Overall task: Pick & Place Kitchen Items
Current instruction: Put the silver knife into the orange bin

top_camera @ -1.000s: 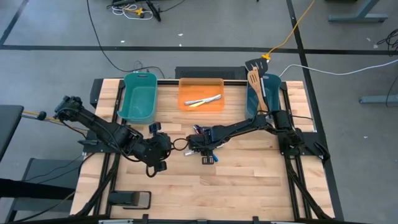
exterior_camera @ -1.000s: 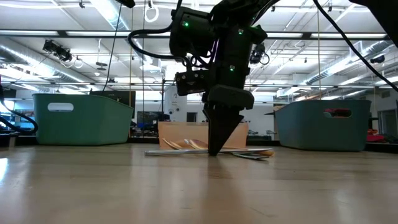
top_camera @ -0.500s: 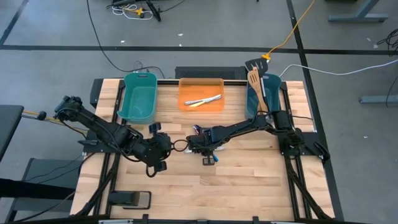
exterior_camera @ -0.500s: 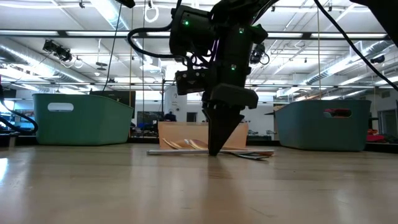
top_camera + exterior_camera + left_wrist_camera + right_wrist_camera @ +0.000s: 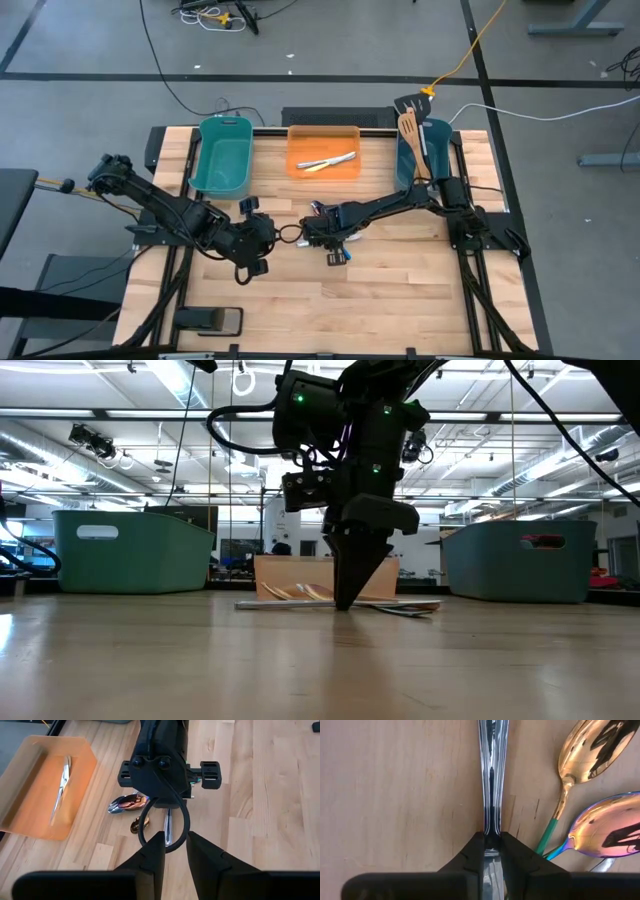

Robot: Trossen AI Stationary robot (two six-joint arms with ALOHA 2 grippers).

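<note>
High view: right gripper down at mid-table, left gripper waiting nearby, fingers slightly parted. Low view: fingertips touch the table. Right wrist view: fingers pinch a silver utensil handle (gold spoon beside).

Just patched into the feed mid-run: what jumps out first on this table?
At the table's middle, the right gripper points straight down, clamped on the slim silver cutlery handle lying flat on the pale wooden tabletop. Beside that handle lie a gold spoon with a green handle and an iridescent spoon. At the back edge, an orange tray holding silver cutlery sits between two teal tubs, while the left gripper waits nearby.
</note>
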